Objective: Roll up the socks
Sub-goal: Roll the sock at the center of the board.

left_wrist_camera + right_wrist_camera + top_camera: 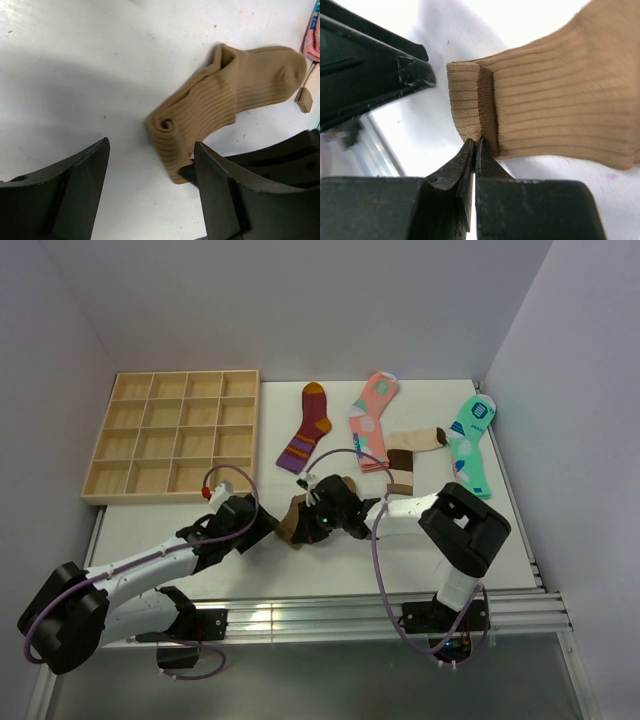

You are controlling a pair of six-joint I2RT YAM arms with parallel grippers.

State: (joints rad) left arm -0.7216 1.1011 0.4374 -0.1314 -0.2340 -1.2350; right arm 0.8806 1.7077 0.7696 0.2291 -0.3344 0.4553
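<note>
Item one, the white table [130, 525], bearing everything below. Item two, a wooden compartment tray [150, 497] at the far left, well apart from the socks. Item three, a mint-green patterned sock [470, 445] at the far right, and just left of it a pink patterned sock [372, 420]. Item four, a maroon striped sock [308, 430], far centre. Item five, the beige sock [410, 455] with dark toe and band, lying flat beside the pink one and touching its lower edge. Item six, the brown sock [235, 95], near the middle of the table, between my two claws. Its near end is folded over and its toe end points away from me, flat on the table. Item seven, my left claw [150, 145], released, jaws standing wide, with the folded end lying just ahead of the gap and against the right-hand finger. Item eight, my right claw [475, 145], clenched, tips pressed together at the lower edge of the fold. Whether any fabric is caught between them I cannot tell.
</note>
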